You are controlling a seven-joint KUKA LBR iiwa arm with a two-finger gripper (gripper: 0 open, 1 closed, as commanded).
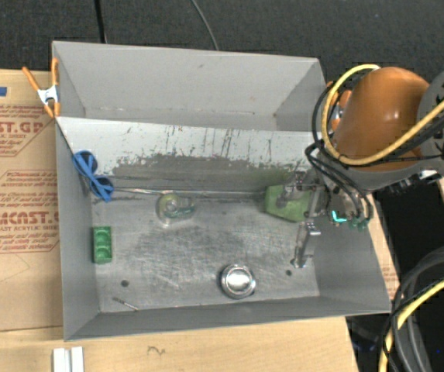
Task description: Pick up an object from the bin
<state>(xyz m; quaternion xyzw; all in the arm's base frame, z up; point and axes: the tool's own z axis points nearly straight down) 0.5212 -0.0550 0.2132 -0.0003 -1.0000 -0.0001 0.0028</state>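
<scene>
My gripper (304,254) hangs low over the right end of the bin floor, close to the right wall. Just to its upper left a pale green soft lump (280,203) lies against the back wall, partly covered by the gripper's body. A shiny round silver cap (238,280) sits on the floor to the gripper's lower left, apart from it. Further left, a small clear rounded piece (172,205) rests at the back edge of the floor, left of centre.
A green ridged block (101,244) lies by the left wall. A blue twisted strip (91,175) leans in the back left corner. The arm with its orange cover and cables reaches in over the right rim.
</scene>
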